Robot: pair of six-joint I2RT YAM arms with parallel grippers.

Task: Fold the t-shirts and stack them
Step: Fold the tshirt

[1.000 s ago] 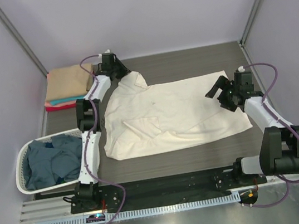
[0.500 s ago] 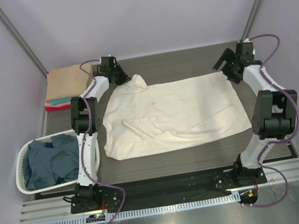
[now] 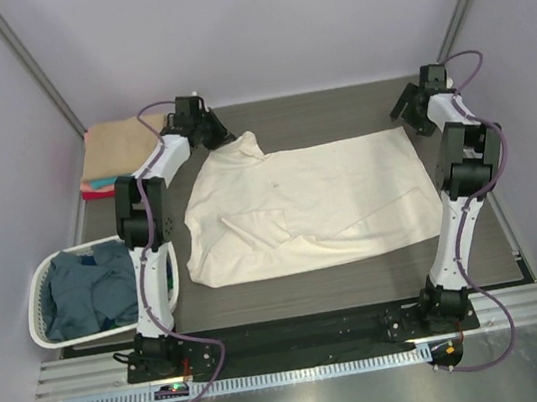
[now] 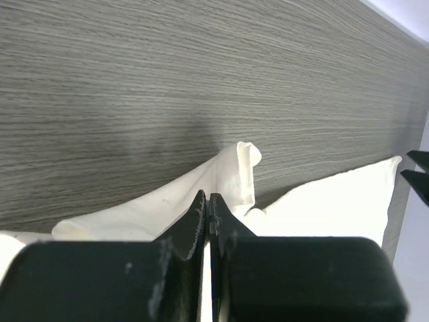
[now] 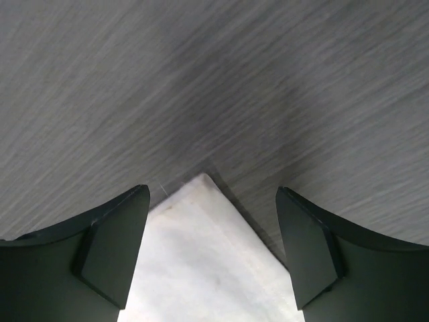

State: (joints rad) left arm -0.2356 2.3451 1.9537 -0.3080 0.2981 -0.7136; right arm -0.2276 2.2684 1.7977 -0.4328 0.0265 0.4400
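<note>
The large cream-white t-shirt (image 3: 319,203) lies spread on the dark table. My left gripper (image 3: 221,134) is at its far left corner, shut on a raised fold of the cloth; in the left wrist view the closed fingertips (image 4: 206,196) pinch the cream cloth (image 4: 234,174). My right gripper (image 3: 404,106) is open over the far right corner; in the right wrist view its jaws (image 5: 212,189) straddle the shirt's pointed corner (image 5: 201,255) without touching it. A folded tan shirt (image 3: 121,147) tops a teal and red stack (image 3: 105,191) at the far left.
A white slatted laundry basket (image 3: 45,341) at the near left holds dusty-blue shirts (image 3: 90,293). Pale lavender walls and metal posts close in the table on the back and sides. The arm bases stand on a rail at the near edge.
My right arm has swung from the shirt's right edge out to its far right corner, gripper still open. My left gripper stayed at the far left corner, shifting slightly toward the near edge.
</note>
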